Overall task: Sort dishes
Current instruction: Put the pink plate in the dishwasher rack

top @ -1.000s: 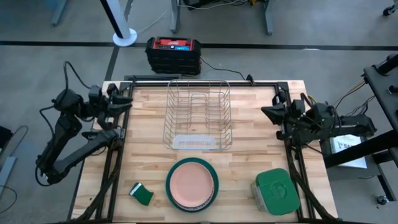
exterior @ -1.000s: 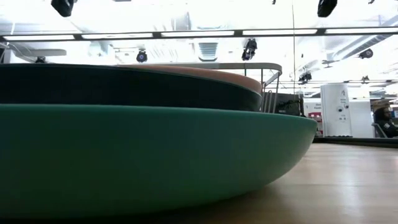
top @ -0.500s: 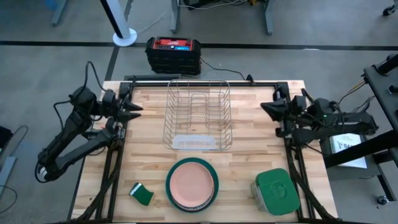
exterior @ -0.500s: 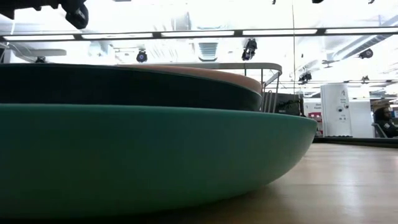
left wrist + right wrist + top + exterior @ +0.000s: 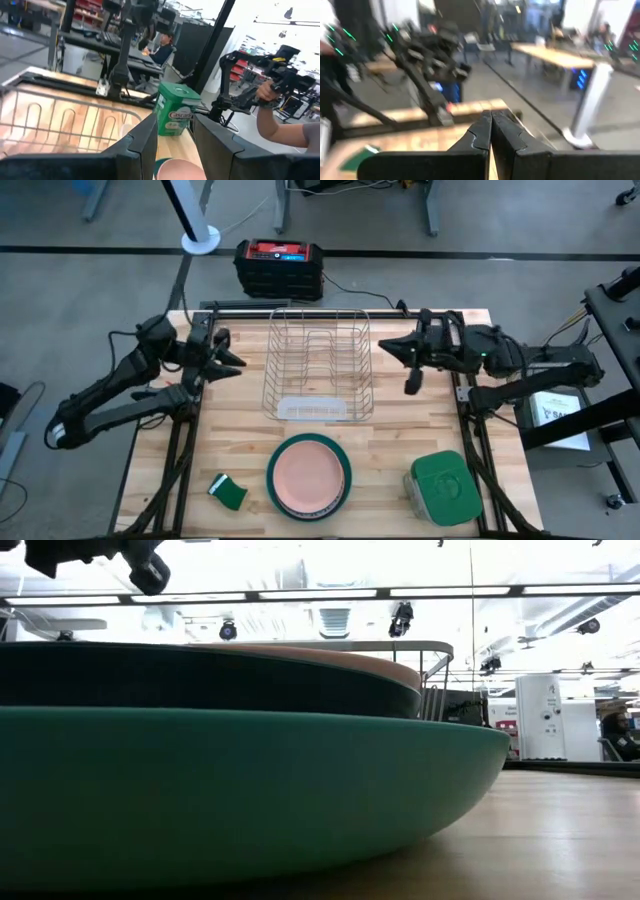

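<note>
Both arms have swung inward from the desk edges over the last second: the left end effector (image 5: 234, 363) now sits above the desk just beside the left wall of the wire dish rack (image 5: 318, 366), and the right end effector (image 5: 384, 346) has reached nearly to the rack's right wall, up in the air. Nothing on the desk (image 5: 240, 430) has moved. Plates sit stacked at the near edge, well apart from both end effectors: salmon-pink plate (image 5: 309, 475) on top, dark teal plate (image 5: 343, 462) showing as a ring under it; in the low view the bright teal-green plate (image 5: 250, 790) is at the bottom of the stack. The white ornamented plate is not visible. Judgement: this is the approach phase, no dish touched, sorting not started; the rack is empty. Left end effector is partly spread and holds nothing; the left wrist view shows a clear gap between its fingers (image 5: 141, 150). Right end effector is pressed together, empty, fingers (image 5: 481, 140) touching in its wrist view. Green-lidded container (image 5: 441, 488) and sponge (image 5: 229, 492) are untouched at the near corners.
</note>
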Available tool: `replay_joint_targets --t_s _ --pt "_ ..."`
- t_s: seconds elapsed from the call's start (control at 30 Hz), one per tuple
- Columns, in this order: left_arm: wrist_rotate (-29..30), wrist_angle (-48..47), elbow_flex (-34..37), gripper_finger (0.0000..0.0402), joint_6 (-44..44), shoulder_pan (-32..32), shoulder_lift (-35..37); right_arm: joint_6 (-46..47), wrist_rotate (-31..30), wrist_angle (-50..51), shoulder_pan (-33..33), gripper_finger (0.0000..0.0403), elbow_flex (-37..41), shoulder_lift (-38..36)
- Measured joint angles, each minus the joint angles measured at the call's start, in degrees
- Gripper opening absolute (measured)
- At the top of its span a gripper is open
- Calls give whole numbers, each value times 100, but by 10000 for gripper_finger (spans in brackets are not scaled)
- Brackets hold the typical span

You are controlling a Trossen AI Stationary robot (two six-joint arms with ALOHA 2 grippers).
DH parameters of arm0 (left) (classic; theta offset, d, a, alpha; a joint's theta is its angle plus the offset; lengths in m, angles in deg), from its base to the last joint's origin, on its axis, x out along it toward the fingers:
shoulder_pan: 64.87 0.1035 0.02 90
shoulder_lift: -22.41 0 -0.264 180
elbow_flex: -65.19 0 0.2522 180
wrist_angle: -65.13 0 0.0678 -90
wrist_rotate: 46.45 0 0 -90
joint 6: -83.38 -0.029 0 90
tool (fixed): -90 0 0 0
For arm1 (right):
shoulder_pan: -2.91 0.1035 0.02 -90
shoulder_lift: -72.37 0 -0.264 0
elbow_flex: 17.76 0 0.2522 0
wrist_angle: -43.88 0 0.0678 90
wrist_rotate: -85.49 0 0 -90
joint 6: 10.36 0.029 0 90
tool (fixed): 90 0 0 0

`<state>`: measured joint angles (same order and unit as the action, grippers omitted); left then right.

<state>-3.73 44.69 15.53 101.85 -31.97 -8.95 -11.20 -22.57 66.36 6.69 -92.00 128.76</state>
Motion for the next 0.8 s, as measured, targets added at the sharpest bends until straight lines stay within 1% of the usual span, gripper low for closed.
replay_joint_targets --t_s 0.17,0.3,0.47,0.67,0.8 --pt "641 -37 2 116 -17 -1044 -363 355 -256 1241 43 0 -568 377" --pt "1632 -80 2 116 -21 -2053 -671 595 -609 1853 185 0 -687 441" --pt "2893 -162 -36 116 183 -3242 -1037 907 -925 2300 439 0 -671 308" --pt "3932 -242 -87 116 504 -4380 -1564 1265 -1182 2744 746 0 -658 154" --pt "4655 -258 -88 116 818 -4970 -1931 1297 -1211 2888 884 0 -654 100"
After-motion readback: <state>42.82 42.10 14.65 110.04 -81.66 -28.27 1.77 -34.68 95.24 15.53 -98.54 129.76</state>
